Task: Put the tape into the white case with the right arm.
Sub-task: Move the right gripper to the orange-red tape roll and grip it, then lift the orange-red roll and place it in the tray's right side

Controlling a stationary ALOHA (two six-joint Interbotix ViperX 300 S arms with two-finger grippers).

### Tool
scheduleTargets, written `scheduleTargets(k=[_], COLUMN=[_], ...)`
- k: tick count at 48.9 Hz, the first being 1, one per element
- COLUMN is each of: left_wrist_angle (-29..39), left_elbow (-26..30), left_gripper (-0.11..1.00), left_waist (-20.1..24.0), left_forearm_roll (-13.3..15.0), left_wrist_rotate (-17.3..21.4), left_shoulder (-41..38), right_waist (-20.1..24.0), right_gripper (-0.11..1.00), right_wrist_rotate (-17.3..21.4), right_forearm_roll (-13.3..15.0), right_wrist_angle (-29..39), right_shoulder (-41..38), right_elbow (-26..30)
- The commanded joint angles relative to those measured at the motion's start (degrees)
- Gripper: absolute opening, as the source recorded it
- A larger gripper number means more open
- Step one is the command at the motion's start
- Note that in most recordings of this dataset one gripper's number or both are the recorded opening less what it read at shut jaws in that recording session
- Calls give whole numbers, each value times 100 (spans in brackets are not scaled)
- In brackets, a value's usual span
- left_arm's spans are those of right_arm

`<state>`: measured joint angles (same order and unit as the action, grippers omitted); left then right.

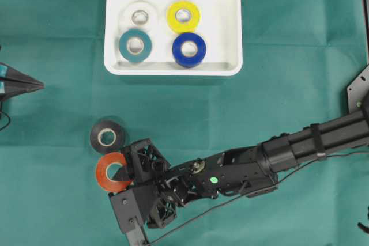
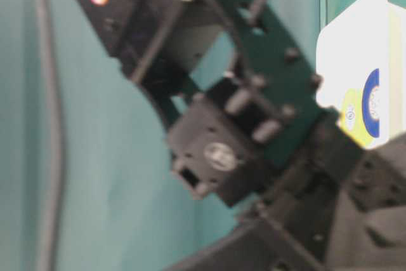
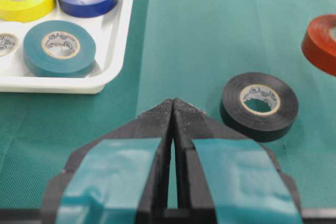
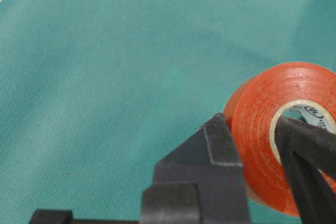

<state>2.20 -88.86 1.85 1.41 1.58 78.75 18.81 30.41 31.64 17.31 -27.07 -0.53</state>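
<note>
Printed marks on tape roll cores (image 3: pixel 61 45), too small to read

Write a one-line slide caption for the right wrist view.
Right tool shut on the orange tape roll, one finger through its core, above the green cloth.

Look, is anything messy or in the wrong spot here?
Nothing looks broken or spilled. Four tape rolls lie flat in the white case. Two are still outside it: the black roll lying on the green cloth, and the orange roll, tipped up because the right tool is pinching its wall.
</note>
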Motion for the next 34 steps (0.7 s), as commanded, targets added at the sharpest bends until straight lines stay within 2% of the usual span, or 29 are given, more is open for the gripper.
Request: scheduleTargets(k=[1, 17, 27, 34], left_wrist_angle=[-53, -44, -53, -53], left_elbow=[79, 79, 70, 79], left_gripper=[0, 0, 0, 0], left_waist=[9, 9, 0, 9], left_forearm_roll=[0, 0, 0, 0], left_wrist_rotate=[-9, -9, 0, 0], left_shoulder=[-53, -53, -44, -53], right_waist=[0, -229, -703, -1125], right_gripper=[2, 2, 2, 2], right_wrist_rotate=[-18, -9, -18, -26], right_forearm_roll=[35, 79, 202, 439], right_wrist_angle=[35, 35, 79, 114], right_shoulder=[334, 334, 396, 562], right_elbow=[114, 105, 79, 35])
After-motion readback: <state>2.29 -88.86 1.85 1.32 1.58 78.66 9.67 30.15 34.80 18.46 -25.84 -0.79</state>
